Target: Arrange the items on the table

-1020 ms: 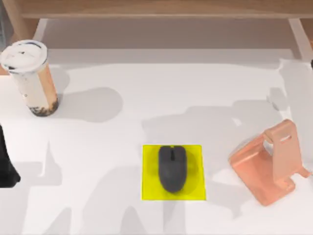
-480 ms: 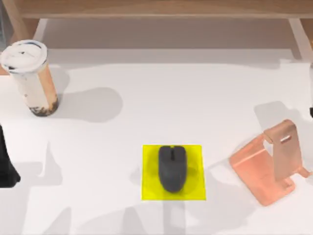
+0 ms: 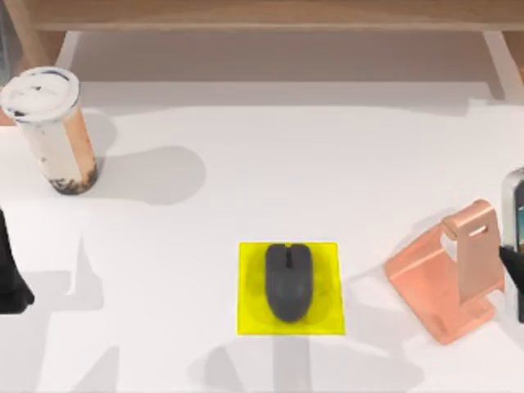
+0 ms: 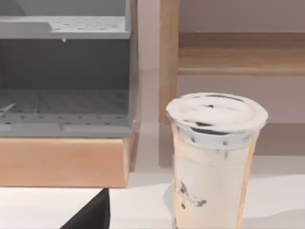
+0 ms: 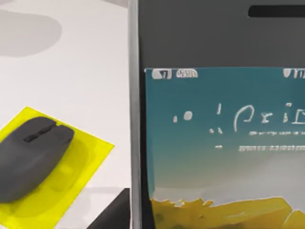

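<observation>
Your right fingers [image 3: 516,270] grasp the smartphone [image 3: 514,209] at the table's [image 3: 286,164] right edge; it may knock the stand [image 3: 450,274]; left fingers' state: cannot tell.

top view looks down; right wrist shares its mouse [image 3: 288,281].

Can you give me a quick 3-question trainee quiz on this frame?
1. True or false: the mouse lies on the yellow pad.
2. Which item stands at the top view's left side of the table? A) smartphone B) cup C) copper-pink stand
3. Fill in: at the top view's right edge, the smartphone is next to the copper-pink ____.

Key: 1 true. 2 B, the cup. 3 stand. The right wrist view has the phone's screen up close, so the right arm seems to carry it.
</observation>
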